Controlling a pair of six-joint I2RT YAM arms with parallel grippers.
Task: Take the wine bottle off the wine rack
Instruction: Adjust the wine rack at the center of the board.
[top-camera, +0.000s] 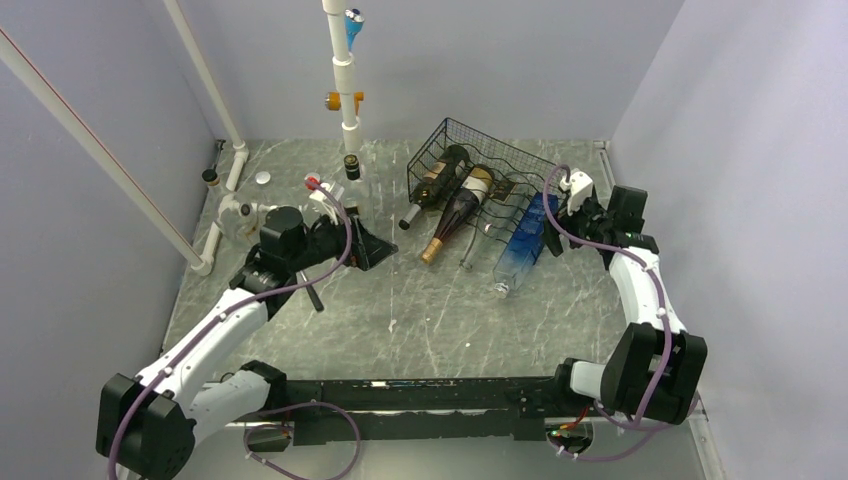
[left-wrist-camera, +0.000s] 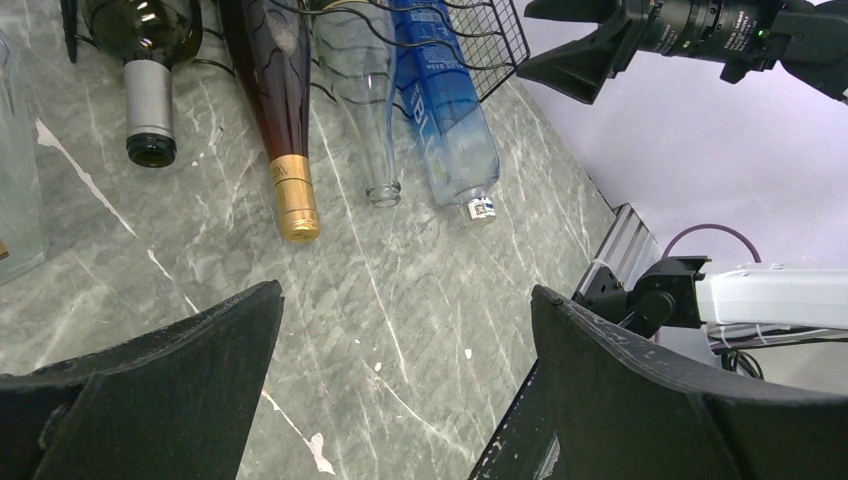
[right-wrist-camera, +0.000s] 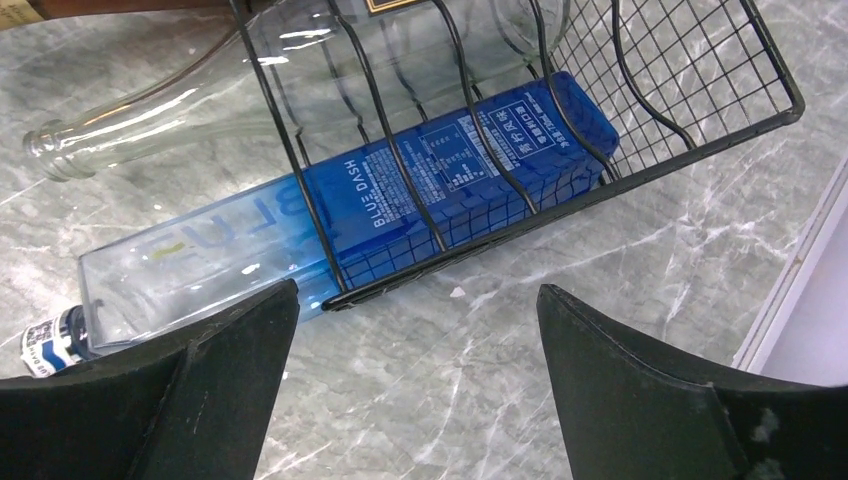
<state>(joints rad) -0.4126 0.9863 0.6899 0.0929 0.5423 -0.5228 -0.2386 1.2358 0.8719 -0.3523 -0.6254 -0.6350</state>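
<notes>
Hovering at the end bay of the wine rack (right-wrist-camera: 690, 152), your right gripper (right-wrist-camera: 417, 290) has its fingers (right-wrist-camera: 180, 400) spread wide with nothing between them. The blue bottle (right-wrist-camera: 470, 165) lies just ahead of it, half caged by the wires. (first spotter)

Your left gripper (left-wrist-camera: 406, 288) is just as wide and empty, well back from the rack, with the bottle necks ahead of it. I judge the left one has the job. (second spotter)

Agreed. Come down on the bare stretch of wine bottle that pokes out past the front wire, toward the top of your gripper's view. Then draw it out along its own length, neck first. (first spotter)

Mind the shape: it is round glass, so lay your fingers on two opposite sides. Pinch off-centre and I expect that slick surface to slip. (second spotter)

The clear glass bottle (right-wrist-camera: 150, 120) lies just beside the blue one, farther left, round and likely to roll on the polished marble top (right-wrist-camera: 440, 410). The rack is thin black wire in wavy rows and probably light, so it may drag along. (first spotter)
</notes>
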